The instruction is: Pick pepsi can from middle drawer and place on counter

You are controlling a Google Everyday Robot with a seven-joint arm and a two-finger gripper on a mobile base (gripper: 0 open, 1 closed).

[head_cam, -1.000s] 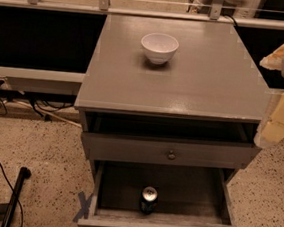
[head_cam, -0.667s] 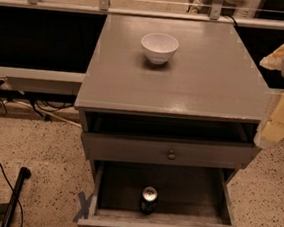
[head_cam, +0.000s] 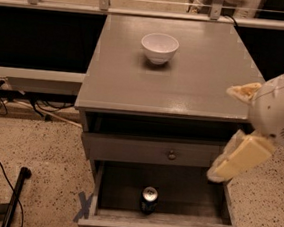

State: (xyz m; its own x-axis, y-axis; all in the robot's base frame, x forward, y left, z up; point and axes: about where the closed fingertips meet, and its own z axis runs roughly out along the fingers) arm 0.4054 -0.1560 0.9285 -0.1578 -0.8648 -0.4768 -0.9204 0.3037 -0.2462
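Observation:
The pepsi can [head_cam: 149, 199] stands upright on the dark floor of the open middle drawer [head_cam: 194, 198], near its low front wall and a little left of centre. The counter [head_cam: 184, 87] is the cabinet's grey top. My gripper [head_cam: 222, 133] hangs at the right, beside the cabinet's front right corner, above the drawer's right side and well to the right of the can. Its cream fingers [head_cam: 235, 162] stand apart, with nothing between them.
A white bowl [head_cam: 159, 47] sits on the counter towards the back. The upper drawer front with a round knob [head_cam: 171, 154] lies above the open drawer. A blue tape cross [head_cam: 84, 206], a black pole [head_cam: 15, 199] and cables lie on the speckled floor at left.
My gripper has moved left and down from the cabinet's right side towards the open drawer. The can and bowl have not moved.

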